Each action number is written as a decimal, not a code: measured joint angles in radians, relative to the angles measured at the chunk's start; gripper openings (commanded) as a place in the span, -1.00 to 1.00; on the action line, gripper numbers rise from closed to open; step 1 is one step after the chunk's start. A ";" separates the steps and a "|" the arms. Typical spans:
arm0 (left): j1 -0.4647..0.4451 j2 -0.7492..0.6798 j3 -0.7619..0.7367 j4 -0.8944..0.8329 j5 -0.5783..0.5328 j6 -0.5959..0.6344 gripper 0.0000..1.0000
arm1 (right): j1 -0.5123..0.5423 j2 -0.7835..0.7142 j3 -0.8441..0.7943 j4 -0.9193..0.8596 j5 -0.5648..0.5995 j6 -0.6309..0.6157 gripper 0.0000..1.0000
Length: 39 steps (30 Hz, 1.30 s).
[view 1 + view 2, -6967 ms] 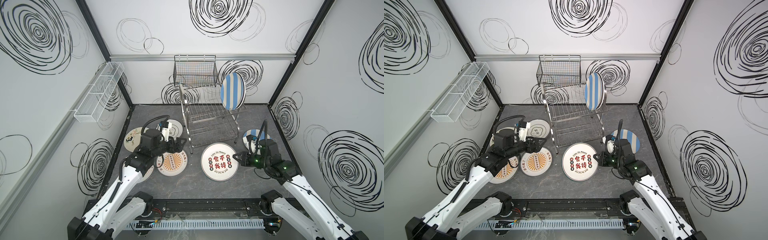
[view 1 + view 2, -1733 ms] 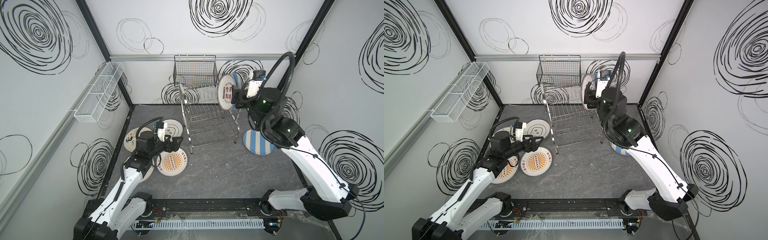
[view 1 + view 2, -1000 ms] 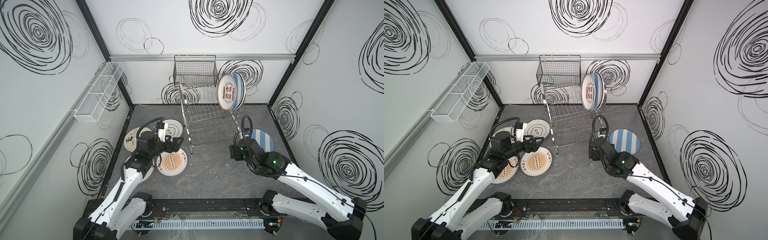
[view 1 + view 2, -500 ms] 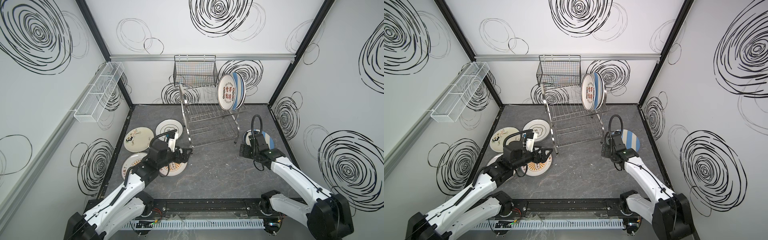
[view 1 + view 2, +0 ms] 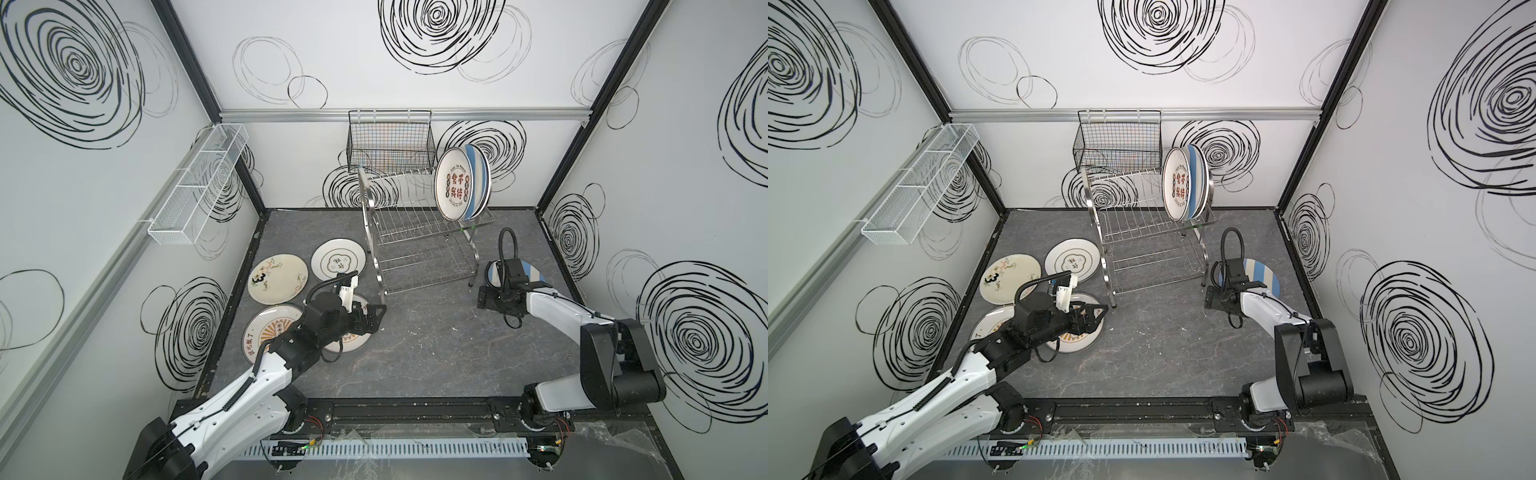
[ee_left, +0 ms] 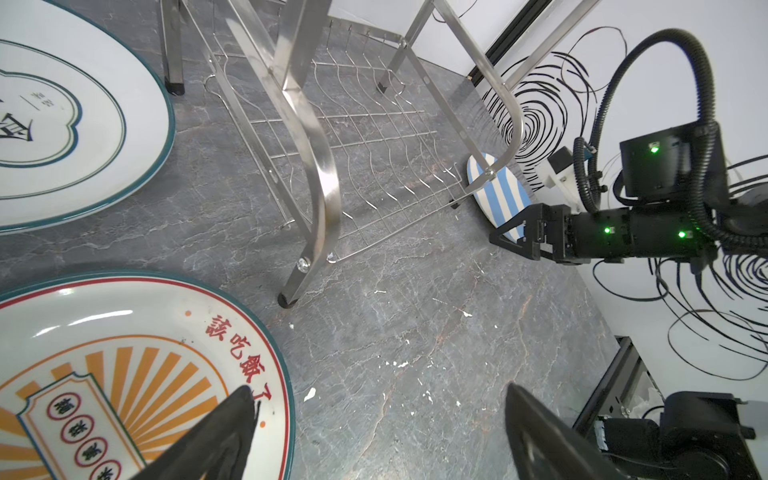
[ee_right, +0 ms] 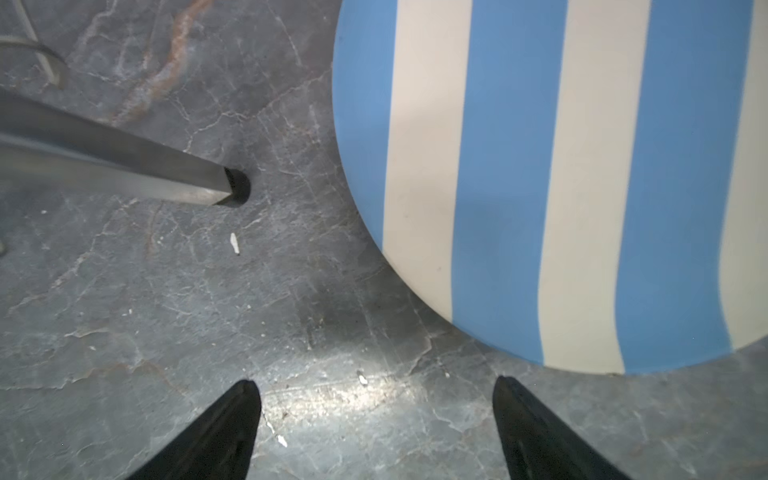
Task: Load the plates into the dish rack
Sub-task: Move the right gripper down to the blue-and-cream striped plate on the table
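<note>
On the right of the grey tabletop, the right gripper, jaws apart and empty, hovers just beside a blue-striped plate lying flat. On the left, the left gripper, likewise agape, hangs at the rim of an orange sunburst plate. At least two plates stand in the dish rack, upper tier, far right; five lie unloaded.

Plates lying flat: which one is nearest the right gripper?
The blue-and-white striped plate: the only flat one right of the dish rack; the rest lie left.
</note>
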 measured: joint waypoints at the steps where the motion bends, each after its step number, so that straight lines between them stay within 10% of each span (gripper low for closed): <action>1: 0.000 0.000 0.000 0.001 0.001 0.000 0.92 | -0.002 0.000 0.000 0.005 0.001 -0.001 0.84; 39: 0.001 0.040 0.002 0.010 0.021 0.008 0.92 | -0.114 0.085 0.029 0.090 -0.173 -0.013 0.85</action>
